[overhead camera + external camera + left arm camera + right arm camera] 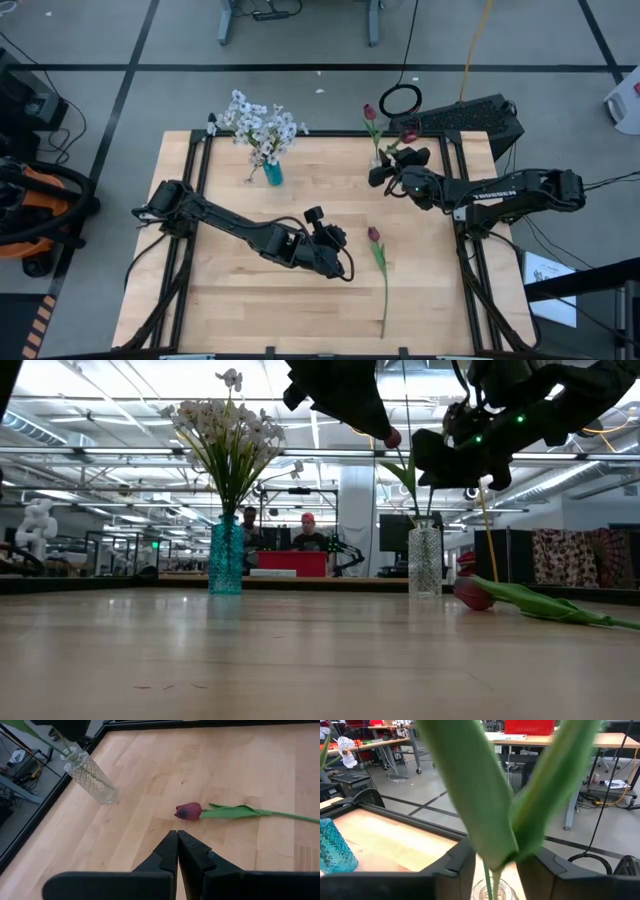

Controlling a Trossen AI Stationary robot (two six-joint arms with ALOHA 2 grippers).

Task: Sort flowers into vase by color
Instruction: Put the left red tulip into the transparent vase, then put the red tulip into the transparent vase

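Note:
A blue vase (272,174) near the far edge holds the white blossom sprays (262,127). A clear glass vase (424,562) stands to its right, with two dark red tulip buds (369,112) (408,135) showing over it. My right gripper (385,172) hovers above the clear vase, opening around a tulip's leafy stem. A third tulip (378,262) lies flat on the table, bud (188,811) toward the far edge. My left gripper (177,845) is shut and empty, hanging above the table just left of that bud. My right gripper has a tulip loosely between its two fingers (460,865) at the base of the green leaves (495,855), where they join the stem. The fingers reach in roughly level from the table's right side, across the stem. The stem hangs down into the clear vase's mouth (492,892).
A black frame (200,160) runs along the table's left, right and far edges. Bare wood lies between the two vases and along the near half of the table. Beyond the table are people, desks and a red box.

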